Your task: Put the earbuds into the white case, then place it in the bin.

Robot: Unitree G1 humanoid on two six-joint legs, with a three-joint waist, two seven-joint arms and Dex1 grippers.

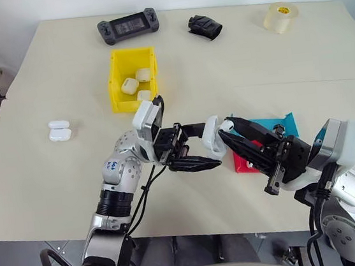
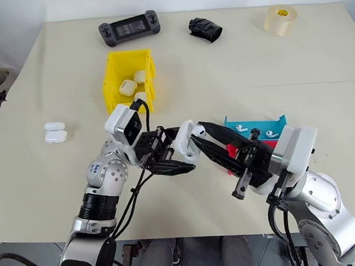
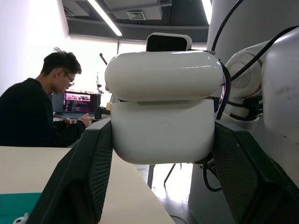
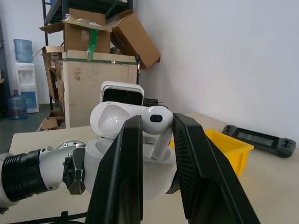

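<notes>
Left gripper [image 1: 197, 163] clamps open case [image 1: 211, 135]; right gripper [image 4: 156, 135] pinches earbud [image 4: 156, 121], stem pointing down, directly above case's cavity.

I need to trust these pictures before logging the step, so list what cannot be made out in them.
- Inside of the white case, right wrist view: the right claw's fingers and the earbud block it, so whether another earbud sits inside is unknown.
- Red tray, left eye view: mostly covered by the right claw.
- Cases in the bin, eye views: too small to tell if they hold earbuds.
</notes>
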